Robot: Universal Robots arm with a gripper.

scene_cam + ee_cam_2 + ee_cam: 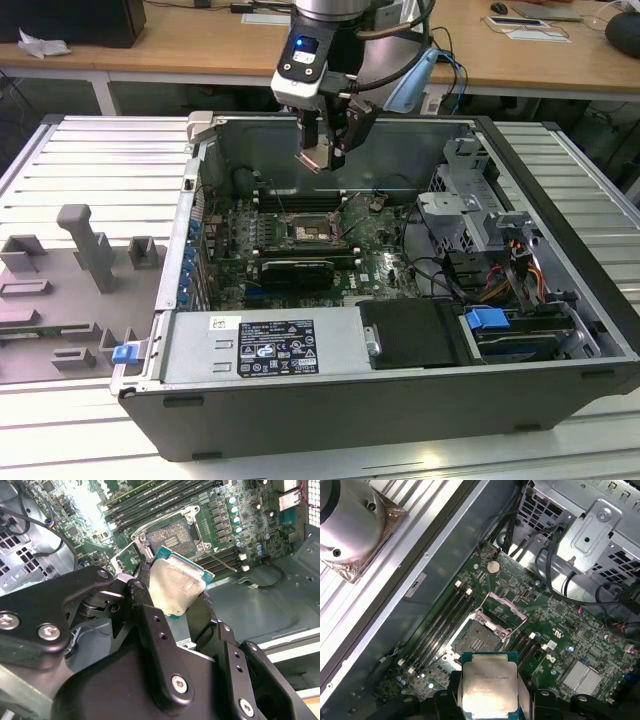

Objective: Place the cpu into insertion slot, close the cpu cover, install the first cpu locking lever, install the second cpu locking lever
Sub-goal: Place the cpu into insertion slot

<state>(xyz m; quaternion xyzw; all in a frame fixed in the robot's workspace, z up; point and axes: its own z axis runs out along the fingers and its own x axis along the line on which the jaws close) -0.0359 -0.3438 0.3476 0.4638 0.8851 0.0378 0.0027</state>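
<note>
The end effector (322,148) is clamped on the cpu (176,582), holding it in the air over the green board (388,262) inside the open computer case (300,415). Below it the insertion slot (479,641) lies uncovered, with the cpu cover (504,611) standing raised beside it.

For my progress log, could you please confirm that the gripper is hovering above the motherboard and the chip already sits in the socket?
Not quite. The gripper is above the motherboard, but the chip is not in the socket: the gripper holds it, and the socket lies bare below, as the first wrist view shows.
</note>
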